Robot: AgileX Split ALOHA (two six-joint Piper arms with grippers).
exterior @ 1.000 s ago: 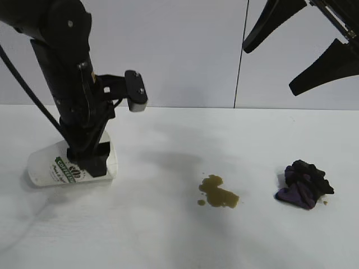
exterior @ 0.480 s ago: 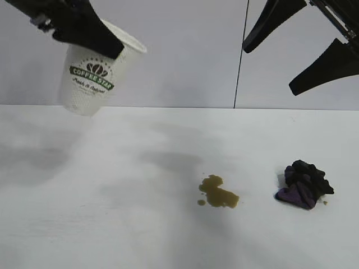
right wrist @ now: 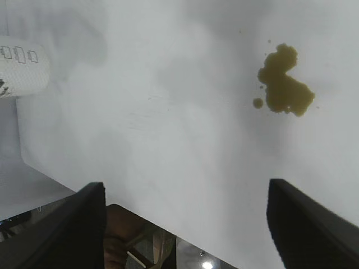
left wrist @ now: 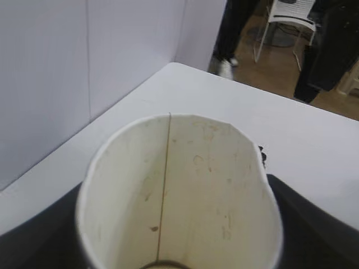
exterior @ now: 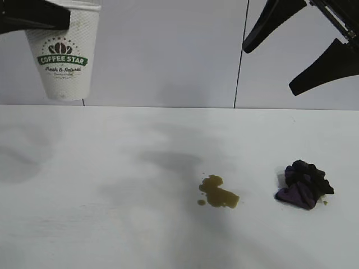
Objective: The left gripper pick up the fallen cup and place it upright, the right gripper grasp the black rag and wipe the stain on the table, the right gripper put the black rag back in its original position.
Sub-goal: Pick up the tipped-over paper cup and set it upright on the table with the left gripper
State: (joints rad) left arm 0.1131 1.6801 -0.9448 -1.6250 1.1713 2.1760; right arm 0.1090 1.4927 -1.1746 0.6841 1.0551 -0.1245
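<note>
our left gripper (exterior: 56, 17) clasps the dimpled paper cup (exterior: 63, 59) above the matte white table (exterior: 112, 224); right gripper (exterior: 300, 53) gapes wide.

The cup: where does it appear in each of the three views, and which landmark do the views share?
Exterior view: the cup hangs upright at top left, held at its rim by the left gripper, clear of the table.
Left wrist view: it fills the lower centre, seen into its open mouth.
Right wrist view: only a part shows at the left edge.
Shared landmark: the stain, in the exterior and right wrist views only.
</note>
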